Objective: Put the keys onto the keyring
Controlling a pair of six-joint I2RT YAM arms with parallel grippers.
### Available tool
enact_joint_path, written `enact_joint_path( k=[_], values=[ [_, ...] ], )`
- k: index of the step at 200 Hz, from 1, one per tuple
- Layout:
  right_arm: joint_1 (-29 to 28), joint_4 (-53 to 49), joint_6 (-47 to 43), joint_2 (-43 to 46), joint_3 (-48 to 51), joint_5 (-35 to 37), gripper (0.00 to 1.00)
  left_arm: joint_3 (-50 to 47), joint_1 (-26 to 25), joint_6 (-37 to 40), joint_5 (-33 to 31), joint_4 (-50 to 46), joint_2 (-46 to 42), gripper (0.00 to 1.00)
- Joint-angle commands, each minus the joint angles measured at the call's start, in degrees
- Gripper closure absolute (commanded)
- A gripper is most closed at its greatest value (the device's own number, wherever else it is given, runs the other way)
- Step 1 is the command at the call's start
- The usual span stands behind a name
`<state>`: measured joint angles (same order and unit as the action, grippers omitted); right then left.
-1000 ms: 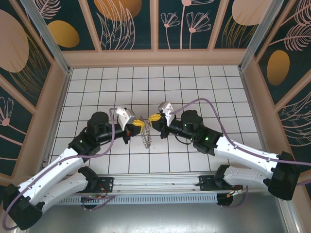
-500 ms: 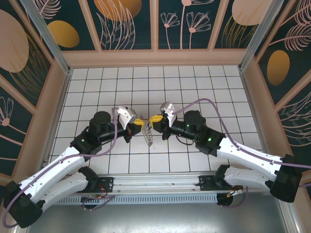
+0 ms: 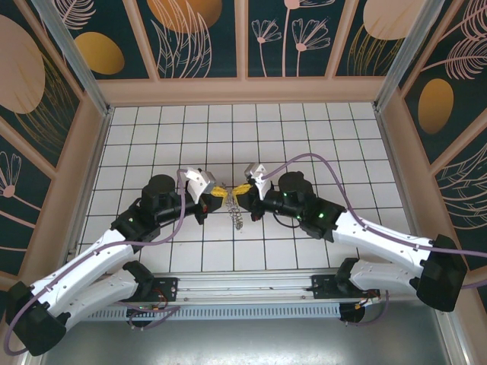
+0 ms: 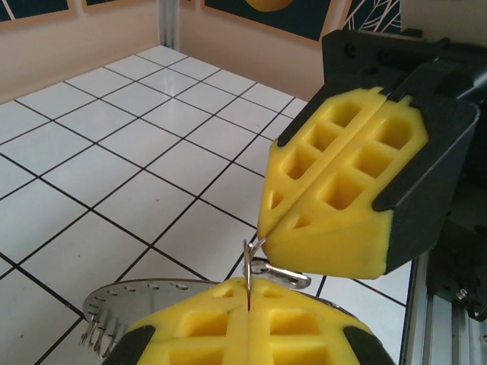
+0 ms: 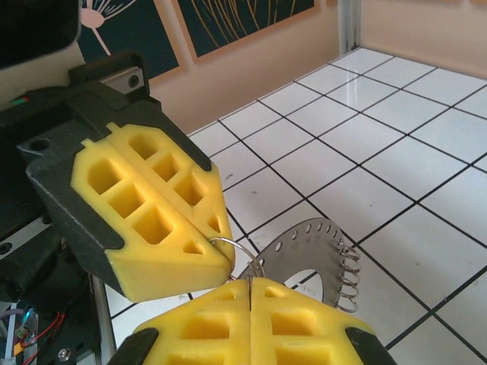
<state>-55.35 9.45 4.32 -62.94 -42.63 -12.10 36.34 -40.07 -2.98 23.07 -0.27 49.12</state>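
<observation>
A thin wire keyring (image 5: 234,244) is stretched between my two grippers above the tiled table. My left gripper (image 4: 248,286) is shut on one side of the keyring (image 4: 249,262), its wire running into the seam between the yellow pads. My right gripper (image 5: 249,283) is shut on the other side. In the top view the left gripper (image 3: 217,192) and right gripper (image 3: 242,187) meet tip to tip. A flat metal plate (image 5: 323,247) with holes and several small wire loops along its edge hangs below them. I cannot make out separate keys.
The white tiled table (image 3: 304,137) is fenced by tan walls with dark flower panels (image 3: 198,30). A metal rail (image 3: 243,293) runs along the near edge between the arm bases. The hanging plate (image 3: 237,217) dangles well above the tiles.
Both grippers stay shut on the ring. The pair and the hanging plate have stayed nearly in place.
</observation>
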Motion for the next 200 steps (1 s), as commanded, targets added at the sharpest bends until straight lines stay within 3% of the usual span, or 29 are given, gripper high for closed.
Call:
enact_joint_path(
  k=[1, 200],
  values=[
    [0.6, -0.3, 1.1, -0.1, -2.5, -0.3, 1.00, 2.2, -0.4, 1.3, 0.2, 1.7, -0.2, 1.00],
    [2.2, 2.9, 3.0, 2.5, -1.5, -3.2, 1.00, 2.2, -1.2, 1.6, -0.5, 1.3, -0.3, 1.00]
  ],
)
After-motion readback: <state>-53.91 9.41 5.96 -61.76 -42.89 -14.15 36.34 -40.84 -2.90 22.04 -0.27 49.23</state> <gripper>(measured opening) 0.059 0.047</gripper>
